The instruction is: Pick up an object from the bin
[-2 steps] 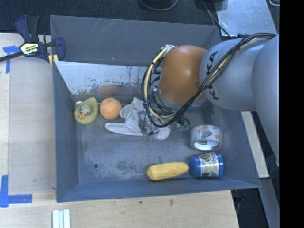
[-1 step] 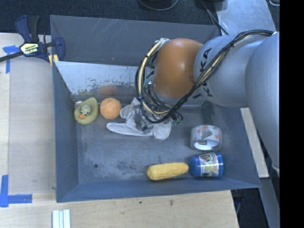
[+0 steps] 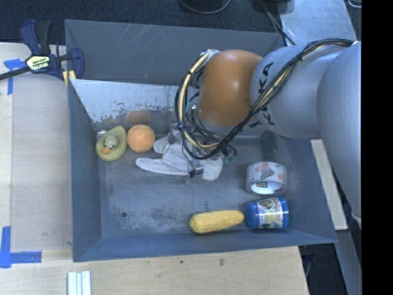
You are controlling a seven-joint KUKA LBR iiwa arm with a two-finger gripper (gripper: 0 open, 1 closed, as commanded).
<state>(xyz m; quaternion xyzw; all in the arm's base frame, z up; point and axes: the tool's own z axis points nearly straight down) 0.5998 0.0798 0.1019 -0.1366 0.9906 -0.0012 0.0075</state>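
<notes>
Grey metal bin (image 3: 92, 226) is viewed from above | gripper (image 3: 194, 165) is held over its centre, opening cannot be told | white crumpled cloth (image 3: 163, 163) is found directly beneath, long axis stretched toward view's left, below orange ball (image 3: 141, 137)

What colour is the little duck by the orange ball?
The duck is yellow; the camera view shows it.

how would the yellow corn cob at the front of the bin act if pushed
The corn cob looks rounded and lies on its side, so it would likely roll. The blue can right beside one end would probably block sliding that way.
</notes>
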